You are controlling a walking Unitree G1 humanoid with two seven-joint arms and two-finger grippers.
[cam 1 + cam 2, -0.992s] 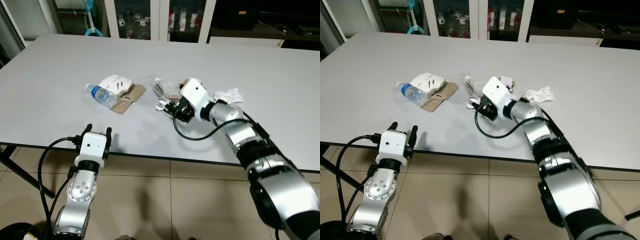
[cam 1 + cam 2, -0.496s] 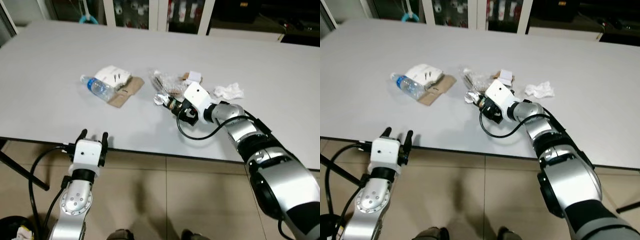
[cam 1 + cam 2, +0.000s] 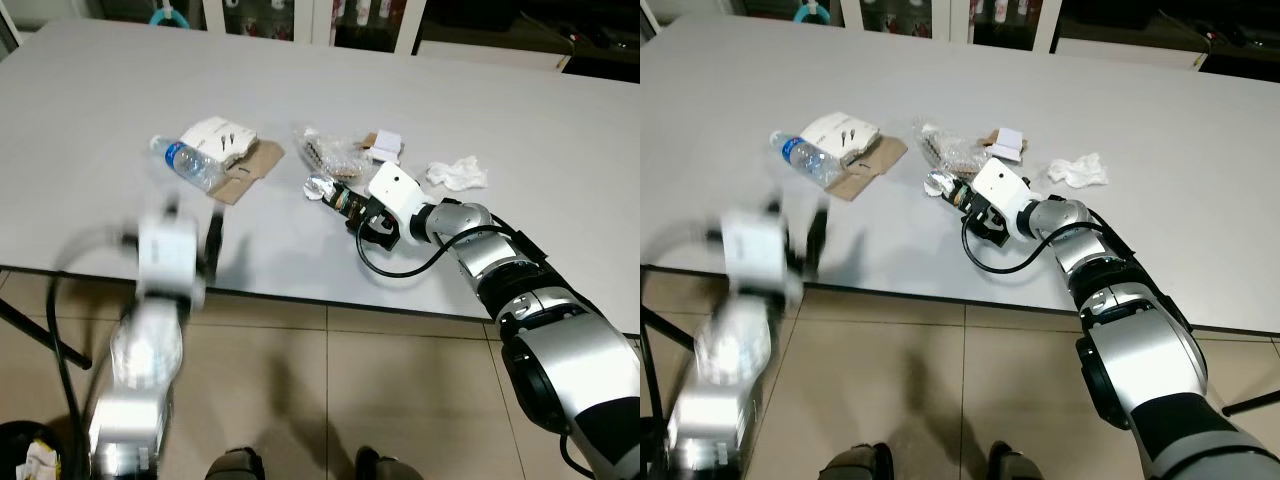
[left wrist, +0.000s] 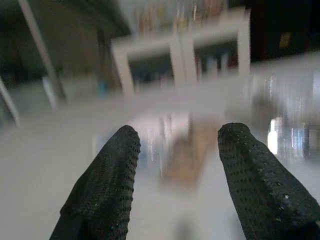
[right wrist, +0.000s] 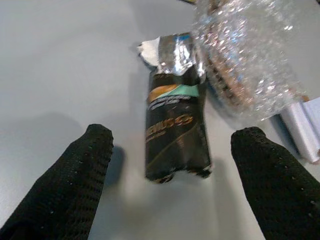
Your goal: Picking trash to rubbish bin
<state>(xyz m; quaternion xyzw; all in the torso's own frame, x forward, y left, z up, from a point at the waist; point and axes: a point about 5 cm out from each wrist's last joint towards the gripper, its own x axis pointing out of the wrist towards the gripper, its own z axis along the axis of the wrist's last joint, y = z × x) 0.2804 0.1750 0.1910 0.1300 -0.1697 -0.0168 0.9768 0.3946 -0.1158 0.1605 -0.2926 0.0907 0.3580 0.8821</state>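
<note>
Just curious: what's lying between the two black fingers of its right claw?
A dark snack wrapper with torn silver foil lies flat on the table between the open right claw's fingers, seen in the right wrist view.

wrapper (image 5: 175, 135) — dark, orange-teal print; table (image 3: 120, 90) grey

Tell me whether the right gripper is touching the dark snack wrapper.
Apart. In the right wrist view the right gripper stands open, table showing between each finger and the snack wrapper.

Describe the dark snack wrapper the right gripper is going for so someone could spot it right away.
On the grey table, look at the trash cluster near the middle, just beyond the open fingers of the right gripper. The snack wrapper lies flat beside a crinkled clear plastic bag; it alone is dark, with orange lettering and a torn silver foil end.
</note>
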